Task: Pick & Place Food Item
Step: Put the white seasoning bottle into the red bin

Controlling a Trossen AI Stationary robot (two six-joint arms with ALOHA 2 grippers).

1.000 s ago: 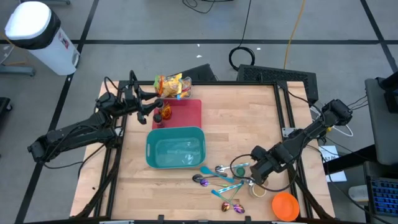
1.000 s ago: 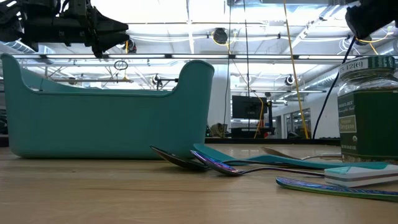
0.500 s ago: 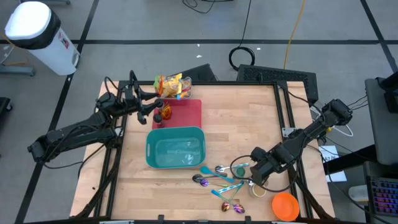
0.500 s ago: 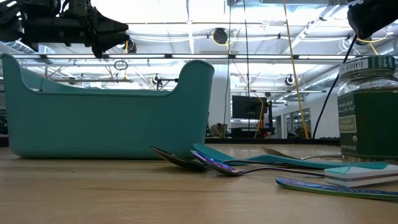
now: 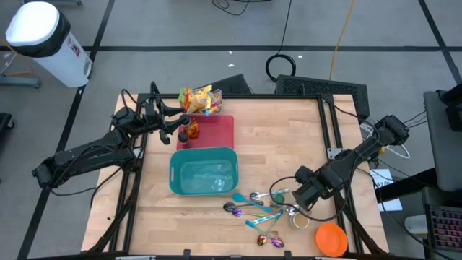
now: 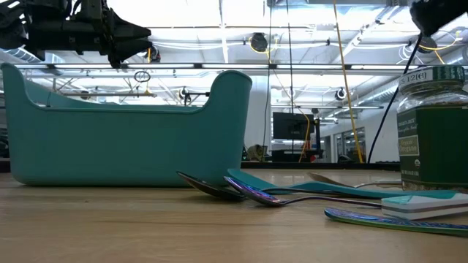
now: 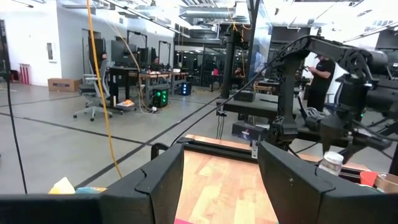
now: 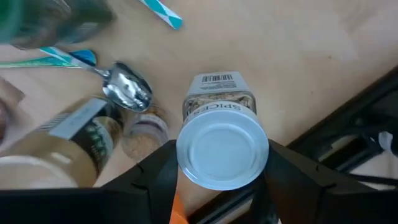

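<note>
My right tool (image 8: 217, 180) grips a clear white-lidded spice jar (image 8: 221, 140), raised above the wooden counter (image 5: 289, 137) near the scattered spoons (image 5: 249, 206). My left tool (image 5: 175, 124) hovers open over the red mat (image 5: 220, 130), beside the teal bin (image 5: 203, 173).

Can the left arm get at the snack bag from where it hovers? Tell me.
Probably yes. The left hand hovers open just beside the snack bag at the table's far edge, and nothing stands between them.

Teal bin (image 5: 203, 173); red mat (image 5: 216, 130); orange bowl (image 5: 331, 239)
</note>
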